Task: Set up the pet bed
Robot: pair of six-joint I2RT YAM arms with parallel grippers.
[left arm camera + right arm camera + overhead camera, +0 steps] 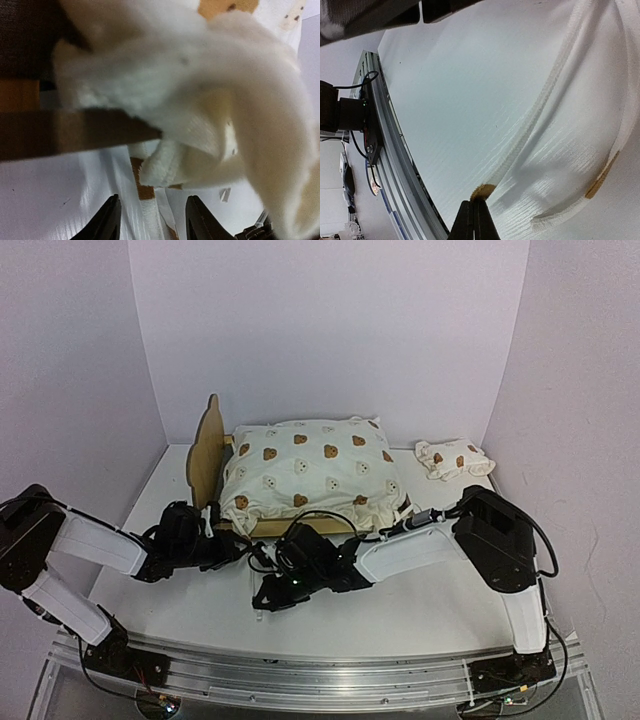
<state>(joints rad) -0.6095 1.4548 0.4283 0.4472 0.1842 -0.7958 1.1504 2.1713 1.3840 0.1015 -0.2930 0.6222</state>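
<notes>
The pet bed (300, 480) stands mid-table with its plywood headboard (207, 445) at the left and the cream bear-print cushion (312, 472) on the frame. My left gripper (243, 548) is at the bed's front left corner. In the left wrist view it (152, 217) is open, with a cream tie ribbon (146, 200) lying on the table between its fingers, under the cushion's ruffle (200, 100) and the wooden rail (75, 132). My right gripper (262, 598), in front of the bed, is shut (474, 207) on the brown tip of another cream tie ribbon (540, 115).
A small matching bear-print pillow (452, 458) lies at the back right. White walls close in the table on three sides. An aluminium rail (300, 670) carrying the arm bases runs along the near edge. A second ribbon end with a brown band short of its cream tip (600, 180) lies on the table.
</notes>
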